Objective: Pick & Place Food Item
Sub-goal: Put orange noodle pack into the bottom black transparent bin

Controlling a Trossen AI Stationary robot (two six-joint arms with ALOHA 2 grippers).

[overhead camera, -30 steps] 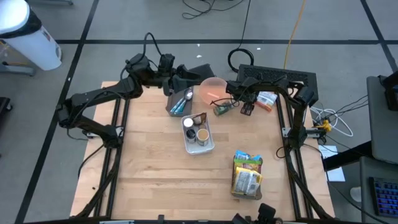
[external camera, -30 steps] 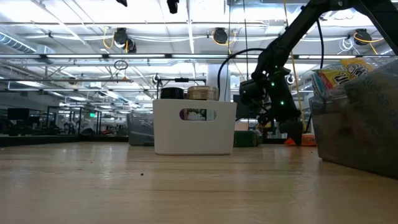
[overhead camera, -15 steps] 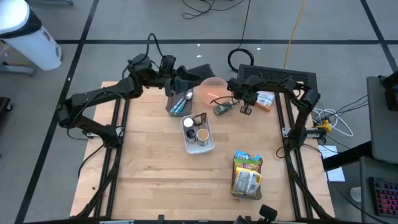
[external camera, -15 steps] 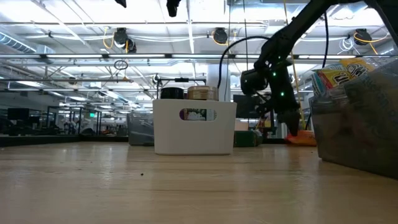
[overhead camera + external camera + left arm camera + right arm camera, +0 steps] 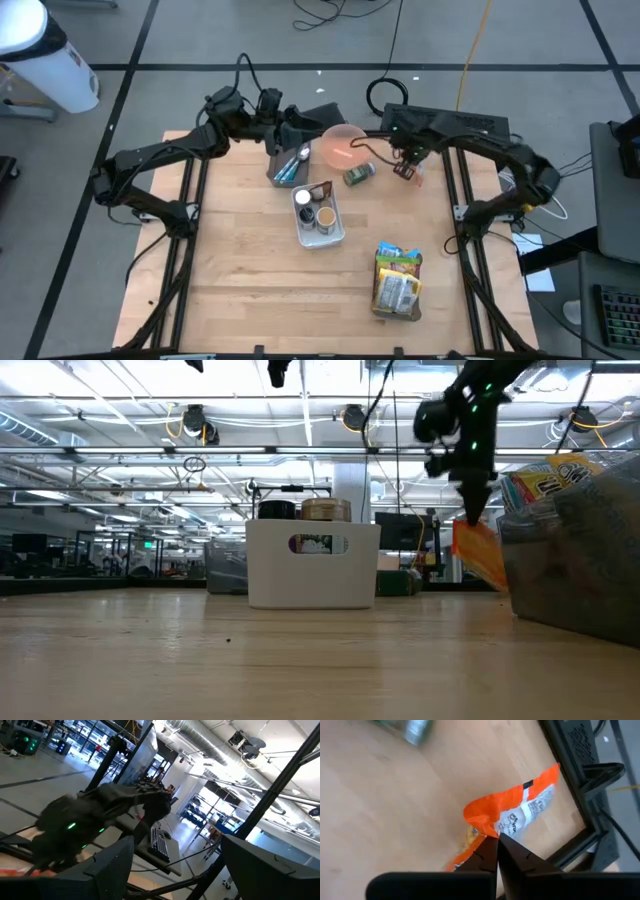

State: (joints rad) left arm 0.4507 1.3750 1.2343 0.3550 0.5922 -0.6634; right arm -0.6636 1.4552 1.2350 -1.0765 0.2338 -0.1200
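Right gripper (image 5: 496,839), fingers pressed together on the top edge of the crinkly orange-and-white snack packet (image 5: 520,815), holds it dangling long-axis-down, clear of the far right of the wooden table (image 5: 250,280), while the white plastic bin (image 5: 320,218) lies toward centre, nearer the left arm.

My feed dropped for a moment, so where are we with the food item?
Done: the right gripper has shut on the orange snack packet, and the low view shows it hanging clear of the table. In hand: carrying it. Left: placing it; where is not shown. The left gripper waits open above the grey utensil bin.
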